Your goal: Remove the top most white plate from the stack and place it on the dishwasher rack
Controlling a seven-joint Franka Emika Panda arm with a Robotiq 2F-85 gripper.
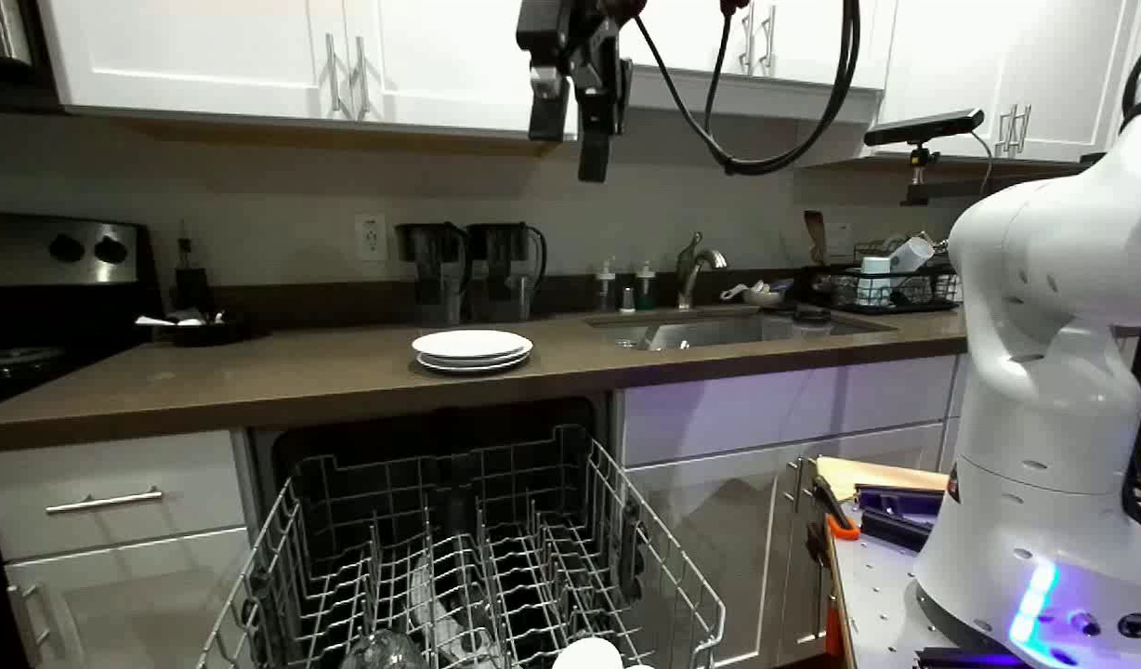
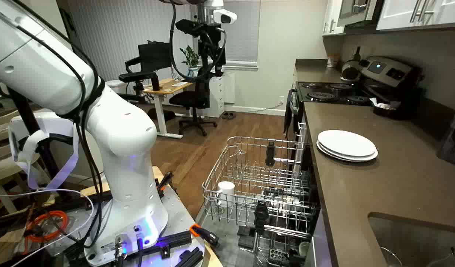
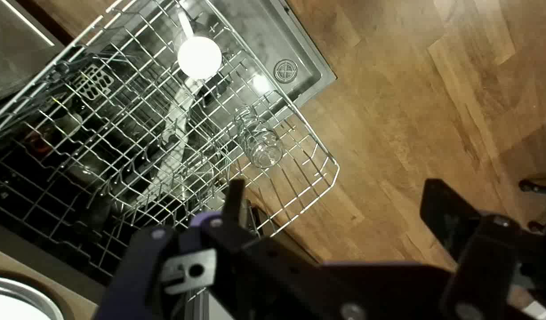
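The top most white plate [image 1: 468, 343] lies flat on the stack [image 1: 482, 366] of white plates on the brown counter, above and behind the dishwasher rack [image 1: 656, 524]. In an exterior view the plate [image 2: 346, 142] sits near the counter's front edge. In the wrist view part of the plate [image 3: 15, 306] shows at the lower left corner. The rack of grey wire is pulled out; it also shows in the wrist view [image 3: 279, 91]. My gripper [image 1: 570, 149] is high above the counter, apart from the plates. In the wrist view its fingers [image 3: 334, 186] are wide apart with nothing between them.
A white mug [image 3: 199, 58] and a clear glass [image 3: 260, 144] stand in the rack. Two dark pitchers [image 1: 505, 255], a sink [image 1: 719, 330] and a faucet [image 1: 691, 265] are behind and beside the stack. Upper cabinets [image 1: 208, 56] hang above the counter.
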